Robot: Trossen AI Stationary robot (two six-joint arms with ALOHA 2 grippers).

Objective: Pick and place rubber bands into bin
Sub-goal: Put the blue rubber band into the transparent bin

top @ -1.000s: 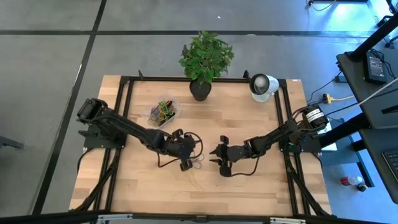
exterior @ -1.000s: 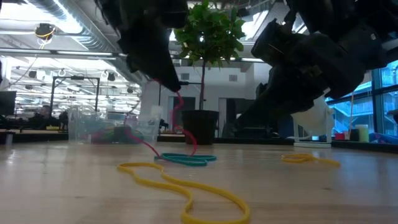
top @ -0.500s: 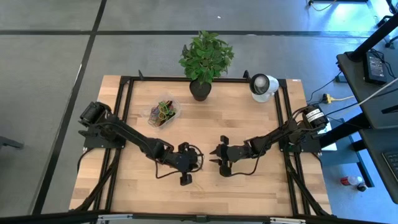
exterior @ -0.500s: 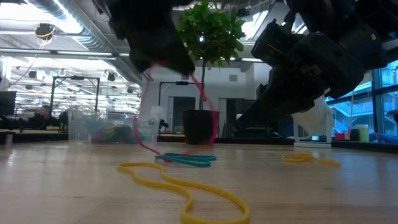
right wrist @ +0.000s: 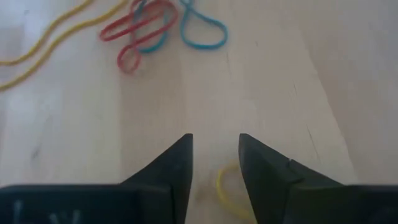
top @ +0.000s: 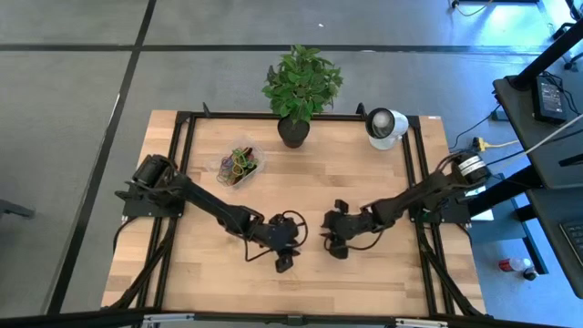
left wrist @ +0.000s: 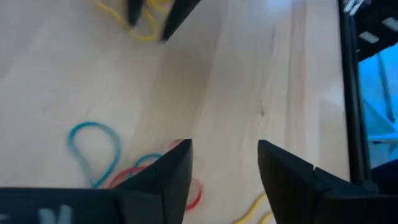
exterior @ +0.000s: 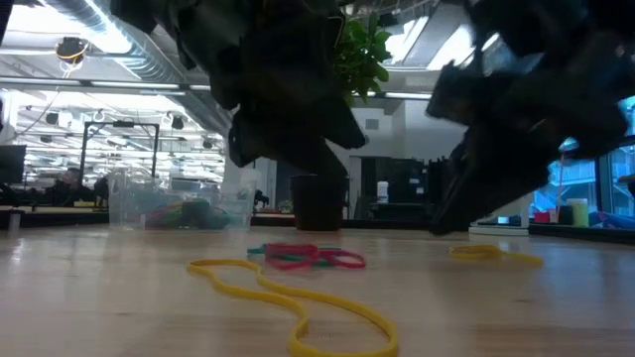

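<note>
both arms reach low over the middle of the wooden table (top: 383, 273), the left gripper (left wrist: 222, 163) spread open and holding nothing above a red rubber band (exterior: 317, 257) lying across a teal one (left wrist: 93, 149). the right gripper (right wrist: 214, 155), jaws also parted and empty, hovers over a yellow band (right wrist: 230, 186). the bin (top: 240, 165) sits well apart near the plant pot (top: 293, 132), bands already inside.

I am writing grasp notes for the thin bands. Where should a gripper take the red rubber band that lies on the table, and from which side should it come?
The red rubber band lies flat, partly over a teal band. Probably best to come straight down from above and pinch its free looped end, away from the teal one, so only the red strand is caught. The left gripper is open nearby.
</note>
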